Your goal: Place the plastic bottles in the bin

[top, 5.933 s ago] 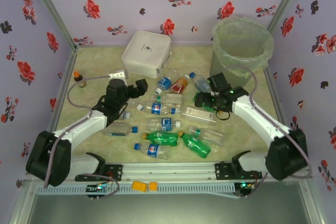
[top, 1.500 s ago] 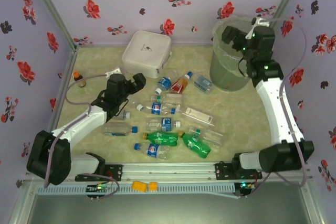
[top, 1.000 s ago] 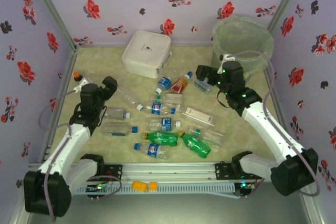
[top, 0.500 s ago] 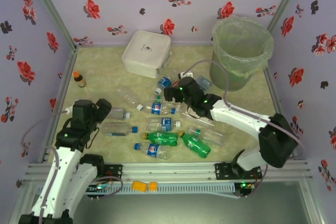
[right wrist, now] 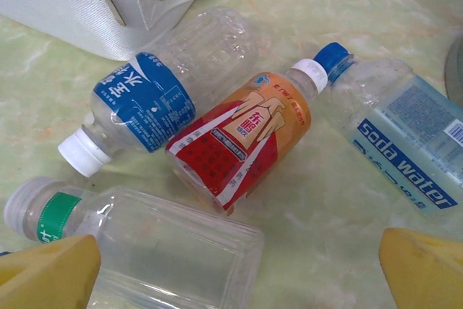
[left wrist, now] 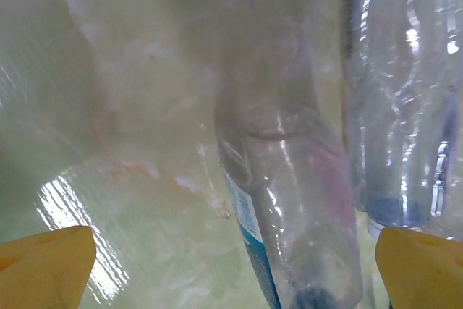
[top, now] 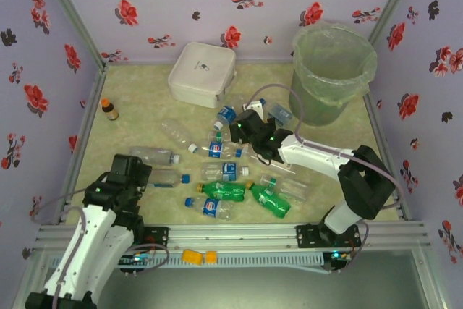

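bottles (top: 228,171) lie on their sides, scattered mid-table. Mostly clear with blue labels, plus two green bottles (top: 226,191) near the front and one orange-red bottle (right wrist: 242,132). bin (top: 318,99) stands upright back right, bag-lined, right beside the pile; can't tell what's inside. white case (top: 201,72) back centre, zipped shut. right gripper (top: 242,124) is spread wide, holding nothing, over the orange-red bottle. left gripper (top: 132,168) is spread wide, nothing held, low over a clear bottle (left wrist: 289,208) front left.
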Available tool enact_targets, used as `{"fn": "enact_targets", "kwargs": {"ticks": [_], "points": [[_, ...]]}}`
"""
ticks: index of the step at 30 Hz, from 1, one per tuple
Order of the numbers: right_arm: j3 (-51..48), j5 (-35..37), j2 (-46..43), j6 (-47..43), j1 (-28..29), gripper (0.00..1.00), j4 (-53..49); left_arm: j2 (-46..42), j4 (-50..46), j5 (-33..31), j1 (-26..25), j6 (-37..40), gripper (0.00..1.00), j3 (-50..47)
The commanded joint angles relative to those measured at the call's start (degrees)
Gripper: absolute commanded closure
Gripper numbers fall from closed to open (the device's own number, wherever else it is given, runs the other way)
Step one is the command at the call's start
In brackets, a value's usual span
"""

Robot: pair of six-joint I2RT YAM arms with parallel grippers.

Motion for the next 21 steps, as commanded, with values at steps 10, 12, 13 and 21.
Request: {"fn": "enact_targets", "kwargs": {"ticks": [10,12,13,21], "points": [[0.6,-0.38,0.0,-1.38,0.2,0.0,-3.41,26.0,15.29,-3.11,-10.76,-19.33,0.0,1.93],[0.76,-0.6,0.32,-2.02,0.36,0.0,-3.69,28.95,16.15,-3.54,-11.15,-19.89,0.01,2.46],[0.59,-0.74,0.27,-2.41,0.41,0.0,-3.43,30.33,17.02,-3.67,-11.2,-19.92,0.01,2.61],[-0.14,-1.91,-2.17,-3.85,0.54,0.0,-4.07,34.86,19.4,-4.09,-11.45,-20.16,0.1,3.06]]}}
